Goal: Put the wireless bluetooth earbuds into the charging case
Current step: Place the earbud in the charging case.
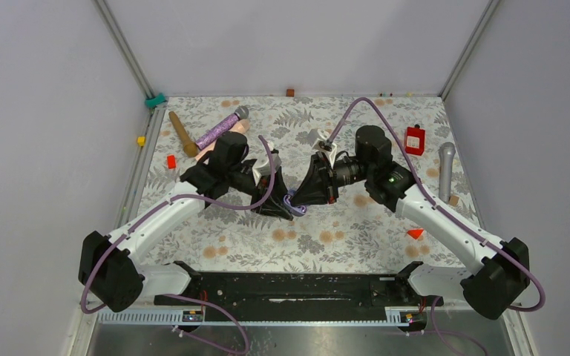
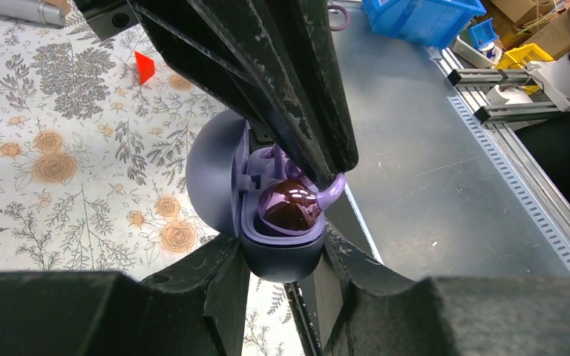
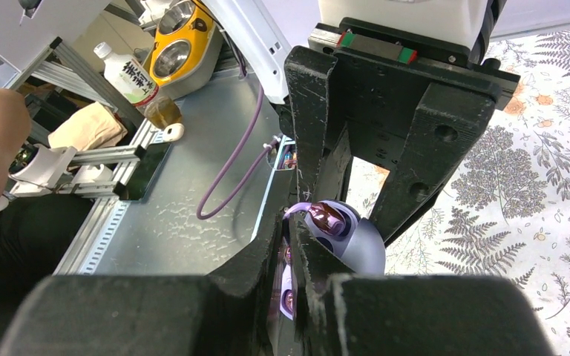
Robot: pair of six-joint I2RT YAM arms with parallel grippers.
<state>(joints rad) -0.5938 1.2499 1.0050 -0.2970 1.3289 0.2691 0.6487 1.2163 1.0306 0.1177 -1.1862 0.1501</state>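
The charging case (image 2: 282, 256) is dark blue-grey with a lilac inside, and its lid (image 2: 209, 174) stands open to the left. My left gripper (image 2: 282, 251) is shut on the case's lower shell. A glossy purple earbud (image 2: 289, 208) sits in the case's socket. My right gripper (image 3: 291, 222) reaches in from above, its fingers (image 2: 297, 96) nearly together on the earbud's lilac tip (image 2: 335, 187). In the top view both grippers meet at the case (image 1: 295, 205) in the middle of the mat. In the right wrist view the case (image 3: 360, 245) lies just beyond my fingertips.
A purple glitter microphone (image 1: 221, 130) and a wooden stick (image 1: 182, 133) lie at the back left. A grey microphone (image 1: 446, 170) and a red box (image 1: 415, 139) are at the right. An orange wedge (image 1: 415, 233) lies front right. A small red block (image 1: 171, 161) lies left.
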